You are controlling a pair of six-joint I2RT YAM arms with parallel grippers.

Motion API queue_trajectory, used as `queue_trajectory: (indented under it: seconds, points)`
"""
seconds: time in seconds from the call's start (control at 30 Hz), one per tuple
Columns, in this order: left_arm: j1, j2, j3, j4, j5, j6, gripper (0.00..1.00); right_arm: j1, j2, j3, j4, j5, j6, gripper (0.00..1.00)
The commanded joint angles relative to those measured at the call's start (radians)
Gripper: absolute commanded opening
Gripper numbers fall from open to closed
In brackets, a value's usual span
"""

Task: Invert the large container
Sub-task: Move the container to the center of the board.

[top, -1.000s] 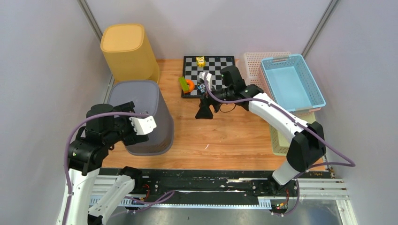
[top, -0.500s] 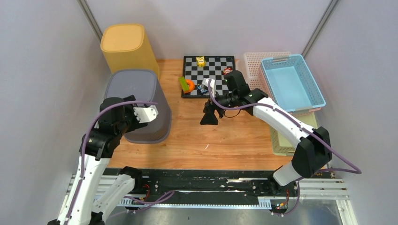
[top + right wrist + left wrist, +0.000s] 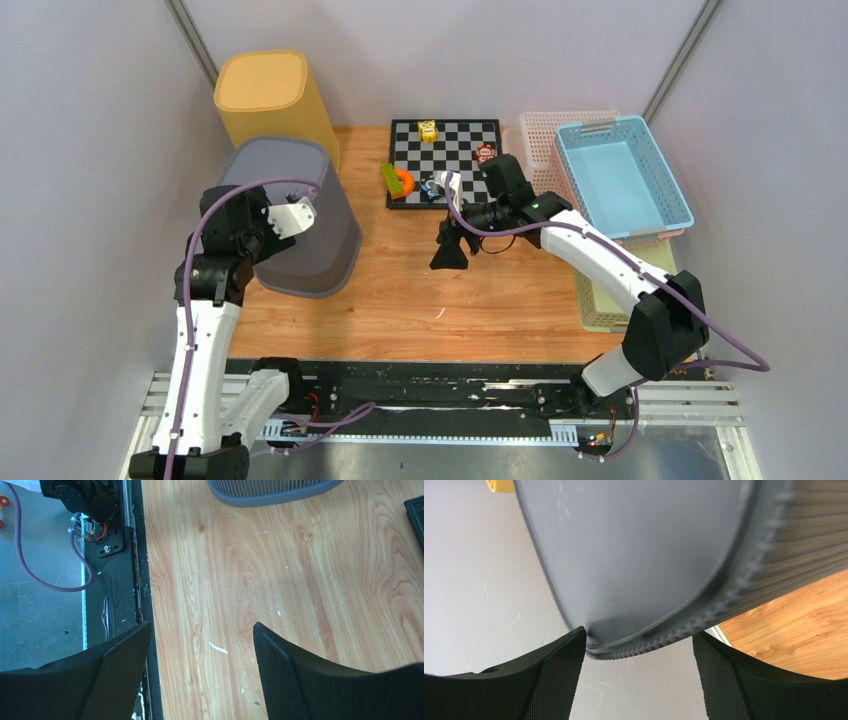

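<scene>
The large container (image 3: 305, 225) is a grey ribbed bin at the table's left, standing level, with its flat closed face (image 3: 634, 555) turned straight up. Only its lower rim (image 3: 270, 492) shows in the right wrist view. My left gripper (image 3: 258, 225) is at the near-left corner of that face. In the left wrist view the corner sits between the jaws of the left gripper (image 3: 639, 635), with both fingertips against it. My right gripper (image 3: 450, 250) hangs over the middle of the table. The right wrist view shows the right gripper (image 3: 202, 627) open, with bare wood between its fingers.
A yellow bin (image 3: 272, 105) stands behind the grey one. A chessboard (image 3: 460, 150) carries small toys, with an orange ring and green block (image 3: 397, 180) at its left edge. A blue basket (image 3: 620, 175), a white basket (image 3: 560, 135) and a pale basket (image 3: 600, 300) are stacked at the right.
The grey container still stands level but has slid back and slightly left with my left gripper. The right gripper moved slightly nearer and right.
</scene>
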Motion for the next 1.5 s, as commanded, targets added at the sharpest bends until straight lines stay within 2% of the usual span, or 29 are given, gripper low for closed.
queue_trajectory:
  seconds: [0.0,0.17,0.23,0.3,0.33,0.53,0.67,0.73,0.83,0.9,0.97,1.07,1.2,1.37,1.47]
  points:
    - [0.062,0.015,0.045,0.03,0.039,0.022,0.78,-0.013,-0.022,-0.017,-0.002,-0.027,-0.02,0.77]
    - [0.107,0.04,0.058,0.032,0.059,0.019,0.77,-0.01,-0.004,-0.014,0.037,-0.03,-0.005,0.77]
    - [0.122,0.038,0.081,-0.002,0.105,0.006,0.81,-0.005,0.029,0.024,0.047,-0.016,0.013,0.77]
    - [0.126,0.017,0.127,-0.071,0.204,-0.012,0.97,-0.004,0.071,0.077,0.046,-0.006,0.038,0.76]
    - [0.127,-0.003,0.151,-0.107,0.265,-0.018,0.99,-0.003,0.088,0.098,0.045,-0.005,0.051,0.76]
    - [0.127,-0.078,0.343,-0.265,0.601,-0.083,1.0,-0.003,0.106,0.111,0.051,0.015,0.067,0.76]
    - [0.127,-0.045,0.401,-0.2,0.75,-0.294,1.0,-0.011,0.071,0.074,0.05,0.057,0.035,0.77]
    - [0.127,-0.016,0.394,-0.108,0.818,-0.429,1.0,-0.021,0.043,0.067,0.05,0.063,0.035,0.77]
    - [0.122,0.023,0.34,0.058,0.848,-0.612,1.0,-0.036,0.008,0.062,0.051,0.083,0.033,0.77]
    - [0.093,0.028,0.281,0.184,0.787,-0.686,1.0,-0.046,-0.015,0.058,0.052,0.091,0.029,0.78]
    - [0.032,0.035,0.229,0.253,0.674,-0.676,1.0,-0.055,-0.03,0.053,0.052,0.092,0.027,0.78]
    - [-0.1,0.081,0.21,0.244,0.531,-0.61,1.0,-0.067,-0.042,0.048,0.057,0.093,0.026,0.78]
    - [-0.201,0.135,0.184,0.279,0.381,-0.592,1.0,-0.072,-0.038,0.044,0.06,0.09,0.026,0.78]
    - [-0.273,0.159,0.089,0.468,0.058,-0.599,1.0,-0.075,-0.03,0.036,0.062,0.08,0.021,0.78]
    - [-0.277,0.192,0.071,0.484,-0.03,-0.599,1.0,-0.077,-0.026,0.031,0.063,0.074,0.017,0.78]
